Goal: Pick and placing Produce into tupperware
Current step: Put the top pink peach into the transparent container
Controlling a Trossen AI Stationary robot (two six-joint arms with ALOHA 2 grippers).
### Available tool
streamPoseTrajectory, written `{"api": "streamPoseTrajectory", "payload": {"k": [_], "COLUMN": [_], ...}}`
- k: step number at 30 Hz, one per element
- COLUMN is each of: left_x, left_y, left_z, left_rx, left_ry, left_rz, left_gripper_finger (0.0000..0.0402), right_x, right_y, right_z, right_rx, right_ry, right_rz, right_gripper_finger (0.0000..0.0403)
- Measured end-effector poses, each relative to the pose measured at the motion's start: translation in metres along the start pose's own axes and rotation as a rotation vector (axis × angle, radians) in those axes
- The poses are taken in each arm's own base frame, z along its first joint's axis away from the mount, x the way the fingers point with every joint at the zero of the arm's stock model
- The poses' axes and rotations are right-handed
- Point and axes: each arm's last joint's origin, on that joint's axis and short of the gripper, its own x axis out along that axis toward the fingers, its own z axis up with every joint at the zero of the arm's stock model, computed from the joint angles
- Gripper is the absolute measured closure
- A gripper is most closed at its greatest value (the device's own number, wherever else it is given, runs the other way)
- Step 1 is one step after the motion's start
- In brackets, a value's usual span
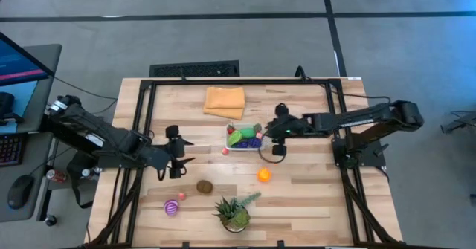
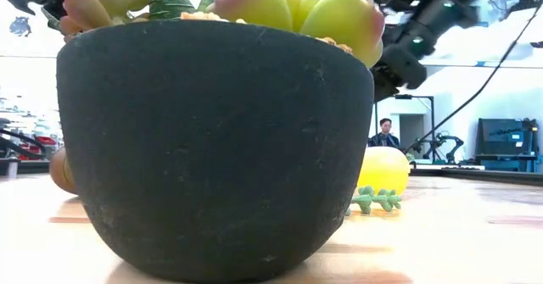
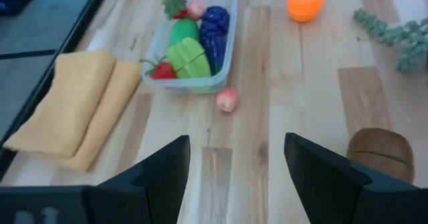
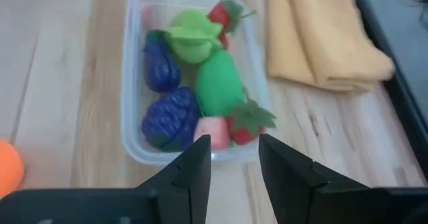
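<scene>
Left arm: you see it reach in from the table's left edge, forearm low over the wood, its left gripper (image 1: 177, 154) hovering above bare boards left of the tub, fingers spread apart and holding nothing.
Loose produce, left side: a striped pink-purple round toy (image 1: 172, 207) lies near the front, a tiny pink piece (image 1: 181, 196) just beside it, and a brown oval toy (image 1: 204, 186) sits a little further right.
Potted plant: the spiky green succulent in its dark round pot (image 1: 236, 216) stands at the front edge.
Cloth: the folded orange cloth (image 1: 224, 101) lies at the back, near the tub.
Tupperware: the small clear plastic rectangular tub (image 4: 131, 150) sits mid-table, holding green, purple and red toy produce (image 4: 217, 83); one small pink-red piece (image 3: 227, 100) rests on the wood just outside its wall.
Orange toy: a round orange fruit (image 1: 264, 175) lies right of the plant, apart from the tub.
Right arm: you see it stretched in from the right edge, its right gripper (image 4: 234, 160) poised over the tub's near end, fingers drawn close together, nothing between them.
Writing: none you can read.
</scene>
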Motion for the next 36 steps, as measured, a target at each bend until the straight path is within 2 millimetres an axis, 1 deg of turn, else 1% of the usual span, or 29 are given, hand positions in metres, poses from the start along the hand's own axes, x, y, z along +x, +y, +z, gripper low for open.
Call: {"api": "streamPoseTrajectory", "payload": {"k": [6,11,14,18,23,28,32,36], "left_x": [-0.005,-0.006,0.002,0.016,0.028,0.038,0.044,0.051], "left_y": [-0.004,-0.006,-0.008,-0.009,-0.009,-0.004,0.001,0.006], "left_z": [-0.006,-0.008,-0.017,-0.035,-0.051,-0.061,-0.064,-0.066], "left_rx": [-0.013,-0.018,-0.032,-0.07,-0.144,-0.193,-0.217,-0.225], "left_ry": [0.005,-0.026,-0.064,-0.104,-0.174,-0.239,-0.277,-0.268], "left_rz": [0.05,0.098,0.138,0.155,0.175,0.176,0.164,0.157], "left_gripper_finger": [0.0166,0.0166,0.0166,0.0166,0.0166,0.0166,0.0166,0.0166], "right_x": [-0.03,-0.052,-0.059,-0.063,-0.067,-0.067,-0.069,-0.071], "right_y": [-0.001,0.007,0.013,0.021,0.03,0.039,0.044,0.049], "right_z": [-0.034,-0.06,-0.073,-0.088,-0.097,-0.102,-0.102,-0.102], "right_rx": [0.091,0.135,0.152,0.181,0.198,0.205,0.2,0.189], "right_ry": [-0.191,-0.35,-0.425,-0.468,-0.511,-0.526,-0.527,-0.532], "right_rz": [-0.03,-0.015,0.008,0.036,0.07,0.119,0.12,0.115], "right_gripper_finger": [0.0285,0.0285,0.0285,0.0285,0.0285,0.0285,0.0285,0.0285]}}
